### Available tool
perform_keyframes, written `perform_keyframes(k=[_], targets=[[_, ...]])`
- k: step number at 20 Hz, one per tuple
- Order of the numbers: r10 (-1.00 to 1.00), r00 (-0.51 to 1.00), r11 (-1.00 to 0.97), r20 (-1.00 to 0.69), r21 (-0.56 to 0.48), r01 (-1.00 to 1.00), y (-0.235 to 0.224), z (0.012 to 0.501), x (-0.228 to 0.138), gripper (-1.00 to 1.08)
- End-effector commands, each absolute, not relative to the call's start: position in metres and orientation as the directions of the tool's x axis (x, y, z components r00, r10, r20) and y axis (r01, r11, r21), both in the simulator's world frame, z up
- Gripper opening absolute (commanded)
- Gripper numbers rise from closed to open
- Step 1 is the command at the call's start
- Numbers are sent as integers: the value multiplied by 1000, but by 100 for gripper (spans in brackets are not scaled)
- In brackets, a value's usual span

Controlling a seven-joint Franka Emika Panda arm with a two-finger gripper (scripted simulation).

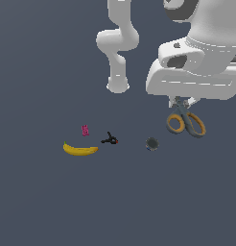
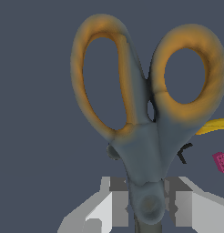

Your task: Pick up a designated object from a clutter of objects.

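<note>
The scissors (image 1: pixel 186 122), with two orange-yellow loop handles and a grey pivot, are held about level in my gripper (image 1: pixel 181 103), lifted above the dark floor. In the wrist view the scissors (image 2: pixel 145 113) fill the frame, and the gripper (image 2: pixel 148 205) is shut on their grey blade end, with one finger (image 2: pixel 116 207) at each side. The blades are hidden between the fingers. The rest of the clutter lies on the floor at the exterior view's left of the gripper.
On the floor lie a yellow banana (image 1: pixel 80 150), a tiny pink block (image 1: pixel 85 130), a black tool with a red tip (image 1: pixel 110 140) and a dark round disc (image 1: pixel 151 143). The arm's white base (image 1: pixel 118 85) stands behind them.
</note>
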State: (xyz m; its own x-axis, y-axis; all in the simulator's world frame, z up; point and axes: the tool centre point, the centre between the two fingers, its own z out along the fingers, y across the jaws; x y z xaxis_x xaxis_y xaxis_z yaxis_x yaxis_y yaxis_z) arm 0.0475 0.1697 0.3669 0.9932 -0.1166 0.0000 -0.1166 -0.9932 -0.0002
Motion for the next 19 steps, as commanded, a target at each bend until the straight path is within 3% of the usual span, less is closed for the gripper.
perform_keyframes(k=[1, 19], targets=[[-117, 993, -993, 0, 0, -117, 174, 383, 54, -100], [-117, 993, -993, 0, 0, -117, 186, 427, 72, -100]])
